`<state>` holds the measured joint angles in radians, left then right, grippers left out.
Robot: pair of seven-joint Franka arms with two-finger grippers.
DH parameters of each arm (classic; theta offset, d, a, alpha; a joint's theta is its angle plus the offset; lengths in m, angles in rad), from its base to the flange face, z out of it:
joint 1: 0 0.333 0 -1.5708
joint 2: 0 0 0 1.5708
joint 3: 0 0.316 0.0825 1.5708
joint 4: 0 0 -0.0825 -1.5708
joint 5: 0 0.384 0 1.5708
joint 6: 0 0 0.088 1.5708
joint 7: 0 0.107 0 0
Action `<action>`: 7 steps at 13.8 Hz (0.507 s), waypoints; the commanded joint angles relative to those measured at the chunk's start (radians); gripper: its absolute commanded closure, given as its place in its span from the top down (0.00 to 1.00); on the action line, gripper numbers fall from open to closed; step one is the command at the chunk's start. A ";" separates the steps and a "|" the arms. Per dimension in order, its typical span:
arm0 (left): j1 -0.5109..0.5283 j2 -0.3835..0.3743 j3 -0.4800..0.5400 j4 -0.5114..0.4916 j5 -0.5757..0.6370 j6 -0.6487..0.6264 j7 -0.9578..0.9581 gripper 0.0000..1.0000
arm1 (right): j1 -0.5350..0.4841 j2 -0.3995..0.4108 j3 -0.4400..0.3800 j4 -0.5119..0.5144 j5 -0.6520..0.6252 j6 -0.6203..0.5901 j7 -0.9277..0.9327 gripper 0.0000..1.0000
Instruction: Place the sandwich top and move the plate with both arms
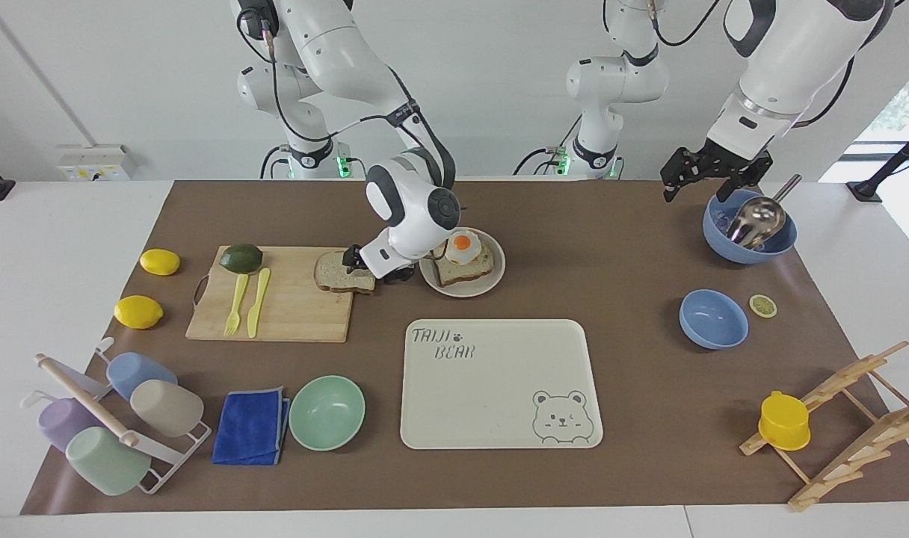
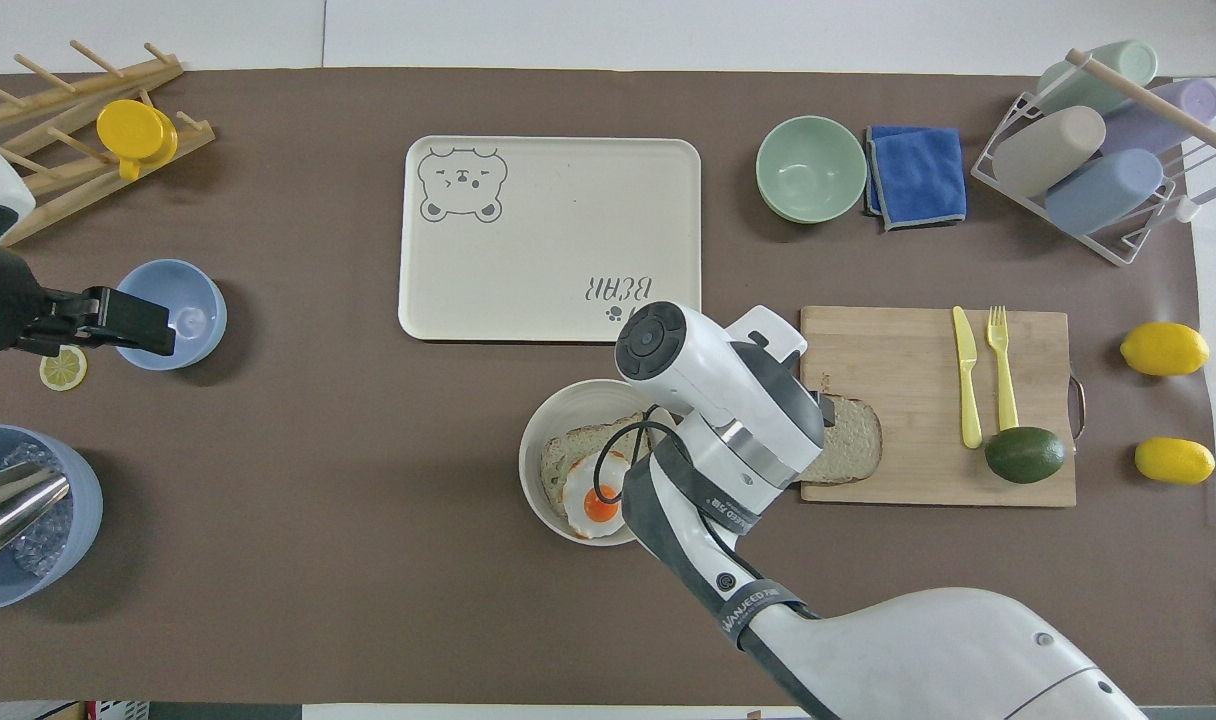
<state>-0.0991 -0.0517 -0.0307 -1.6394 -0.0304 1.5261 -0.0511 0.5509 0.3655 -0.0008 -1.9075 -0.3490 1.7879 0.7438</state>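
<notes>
The sandwich top (image 1: 336, 278) (image 2: 856, 448) lies flat on the wooden cutting board (image 1: 290, 314), at the board's corner beside the plate. The off-white plate (image 1: 492, 282) (image 2: 536, 440) holds another bread slice with a fried egg (image 1: 463, 243) (image 2: 594, 497) on it. My right gripper (image 1: 373, 267) is down low at the plate-side end of the sandwich top, open, one fingertip over the bread and the other over the mat between board and plate. In the overhead view its wrist covers that end of the slice. My left gripper (image 1: 712, 178) (image 2: 128, 322) waits open in the air above a blue bowl.
A cream bear tray (image 1: 499, 388) lies farther from the robots than the plate. On the board are an avocado (image 1: 241, 258), a yellow fork and a knife. A blue bowl with a metal scoop (image 1: 750, 224), a second blue bowl (image 1: 713, 319), a green bowl (image 1: 327, 412), a cup rack and a wooden rack stand around.
</notes>
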 commanded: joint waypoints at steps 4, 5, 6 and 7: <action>-0.002 -0.017 0.003 -0.013 0.014 -0.006 0.005 1.00 | -0.006 -0.042 0.005 -0.062 -0.027 0.030 -0.038 0.86; -0.002 -0.017 0.003 -0.013 0.014 -0.004 0.005 1.00 | -0.006 -0.043 0.005 -0.068 -0.027 0.030 -0.038 0.84; -0.002 -0.017 0.003 -0.013 0.014 -0.004 0.005 1.00 | -0.003 -0.045 0.005 -0.076 -0.027 0.030 -0.038 0.84; -0.002 -0.017 0.003 -0.013 0.014 -0.004 0.005 1.00 | -0.003 -0.051 0.005 -0.085 -0.027 0.031 -0.037 0.83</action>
<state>-0.0991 -0.0517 -0.0306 -1.6395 -0.0304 1.5261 -0.0511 0.5519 0.3570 -0.0001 -1.9364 -0.3517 1.7883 0.7239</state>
